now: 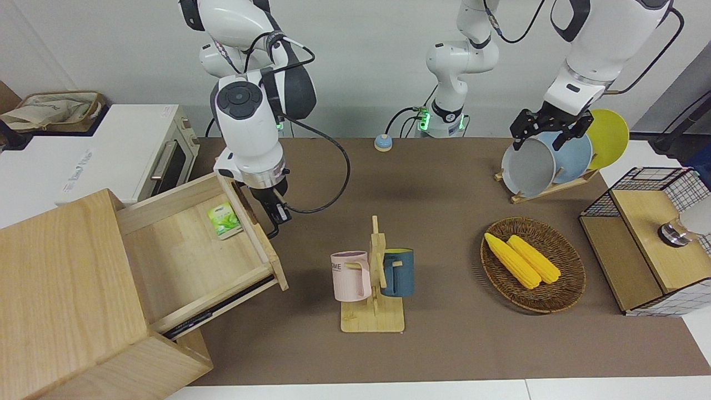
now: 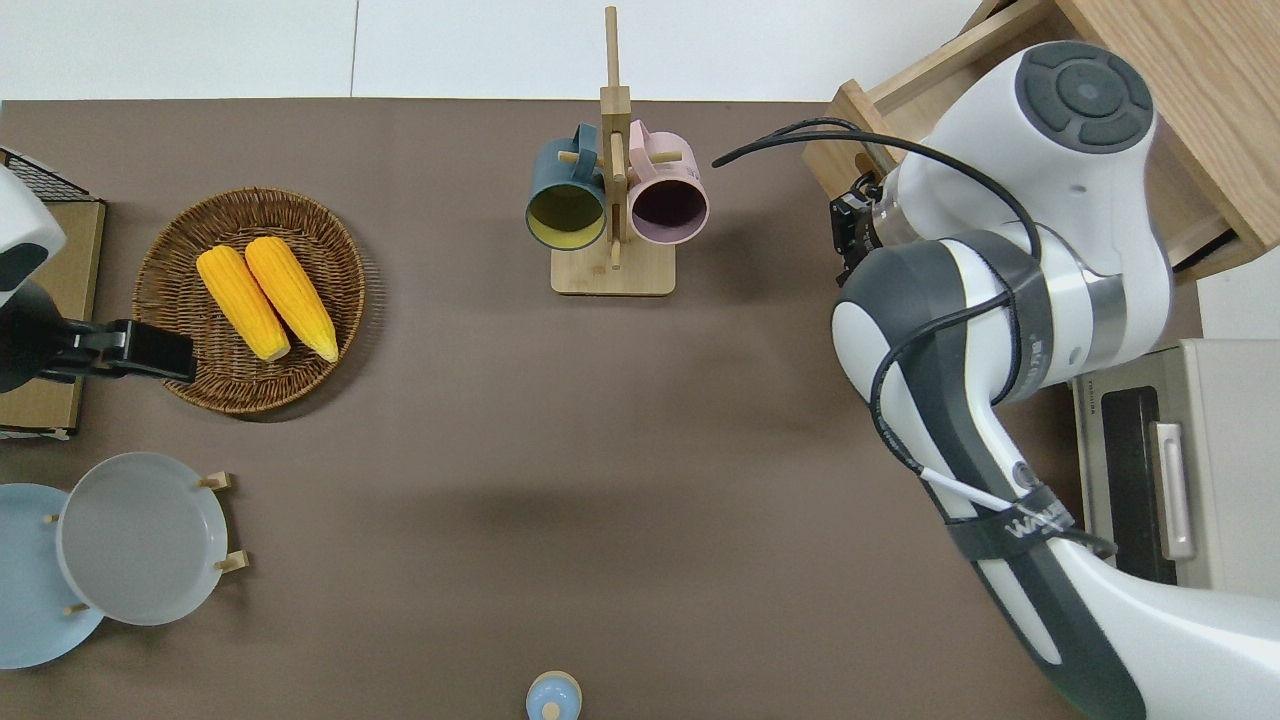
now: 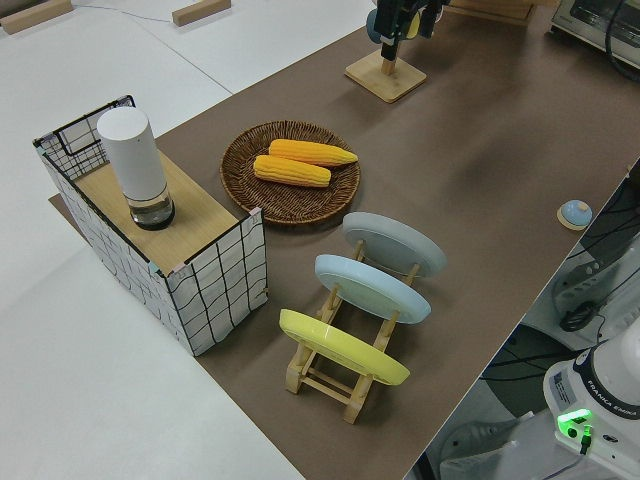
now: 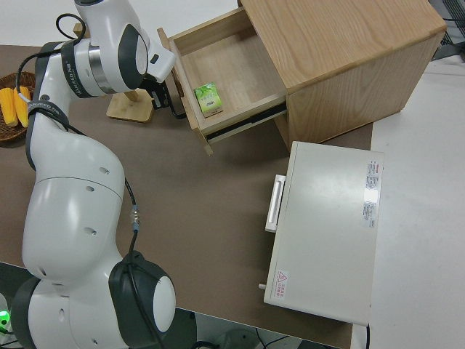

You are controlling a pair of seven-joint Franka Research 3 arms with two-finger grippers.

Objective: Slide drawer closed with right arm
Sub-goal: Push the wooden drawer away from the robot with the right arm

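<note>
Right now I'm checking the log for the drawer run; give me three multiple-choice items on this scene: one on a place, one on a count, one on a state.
1. Where is the green packet?
A. in the wicker basket
B. in the drawer
C. on the toaster oven

2. How many corn cobs lie in the wicker basket?
A. one
B. two
C. three

3. How does the drawer stand?
A. partly open
B. fully shut
C. lifted off the table

Answers:
1. B: the packet lies on the drawer floor just inside the front panel, in the front and right side views.
2. B: two yellow corn cobs lie side by side in the basket.
3. A: the drawer sticks out of the cabinet, its inside in view, with the right claw at its black handle. The left arm is parked.
</note>
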